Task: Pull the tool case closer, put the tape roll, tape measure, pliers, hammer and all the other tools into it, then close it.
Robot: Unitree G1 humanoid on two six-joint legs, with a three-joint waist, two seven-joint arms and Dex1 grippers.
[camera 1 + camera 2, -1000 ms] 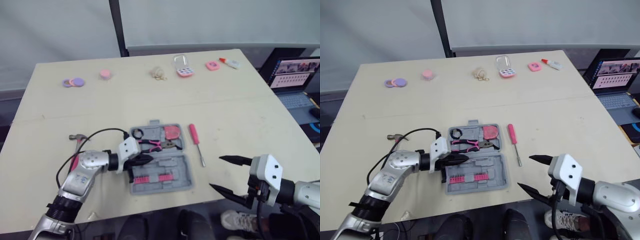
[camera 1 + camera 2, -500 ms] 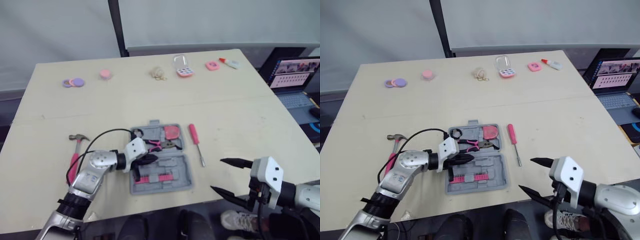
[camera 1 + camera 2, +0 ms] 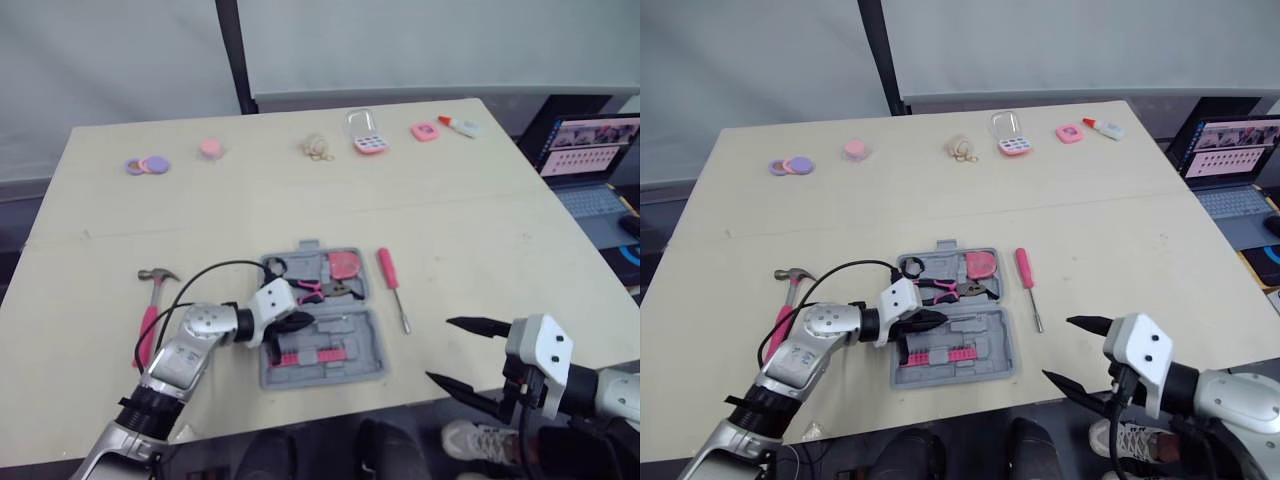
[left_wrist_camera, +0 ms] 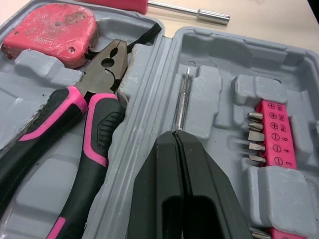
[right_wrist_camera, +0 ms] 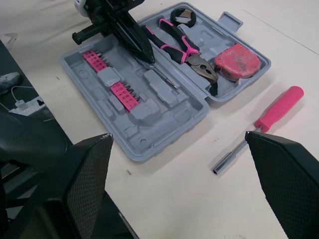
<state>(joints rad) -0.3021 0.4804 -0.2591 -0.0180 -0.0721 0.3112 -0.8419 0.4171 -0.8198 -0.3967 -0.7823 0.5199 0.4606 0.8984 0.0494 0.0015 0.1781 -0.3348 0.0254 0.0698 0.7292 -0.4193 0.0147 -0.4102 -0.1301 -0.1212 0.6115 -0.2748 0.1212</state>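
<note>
Far edge of pale wooden table [image 3: 470, 230], left to right: purple and pink flat discs [image 3: 146, 164], pink round puck [image 3: 210, 147], beige cord tangle [image 3: 318, 148], clear-lidded pink box [image 3: 368, 140], small pink square block [image 3: 424, 131], white orange-capped bottle [image 3: 460, 125]. Open laptop [image 3: 590, 165] beyond right edge.

You have the tool case [image 3: 335, 368] lying open near the front edge of the table [image 3: 480, 220], one half behind the other. In the far half the tape roll [image 3: 275, 267] lies at left, the pliers [image 3: 310, 291] in the middle, the tape measure [image 3: 346, 265] at right. In the near half a thin driver shaft [image 4: 183, 99] lies with the left gripper [image 3: 303, 322] at its end. The screwdriver [image 3: 392, 285] lies just right of the case, the hammer [image 3: 150, 310] to its left; the right gripper [image 3: 440, 350] is at the table's front right edge
</note>
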